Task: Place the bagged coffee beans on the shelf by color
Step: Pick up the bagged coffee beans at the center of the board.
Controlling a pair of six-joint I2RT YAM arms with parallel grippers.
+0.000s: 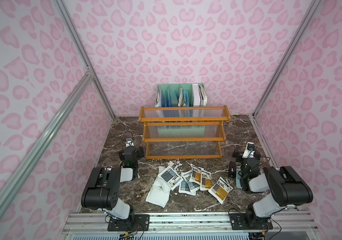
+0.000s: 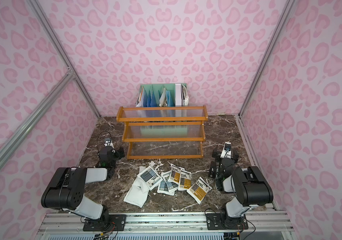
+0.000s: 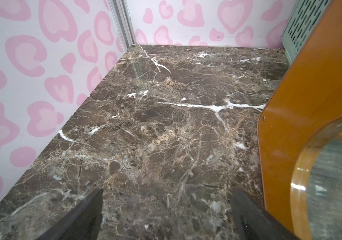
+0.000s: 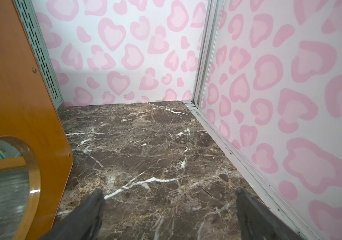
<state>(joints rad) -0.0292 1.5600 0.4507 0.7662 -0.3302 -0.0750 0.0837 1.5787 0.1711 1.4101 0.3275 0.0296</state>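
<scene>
**No pouch shelved yet**

Our left gripper (image 3: 168, 193) and right gripper (image 4: 170, 192) gape empty above the table (image 1: 122, 128), flanking the bare shelf (image 1: 183, 119). The bagged coffee beans (image 1: 171, 177) lie heaped just before it. Next we must grasp one.

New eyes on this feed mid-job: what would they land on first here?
The heap of coffee pouches, some label-up, some showing white backs, lies at the front middle of the marble table. Behind it stands the orange-brown shelf, all three tiers bare. The left hand and right hand are open, one at each end of the shelf.
</scene>
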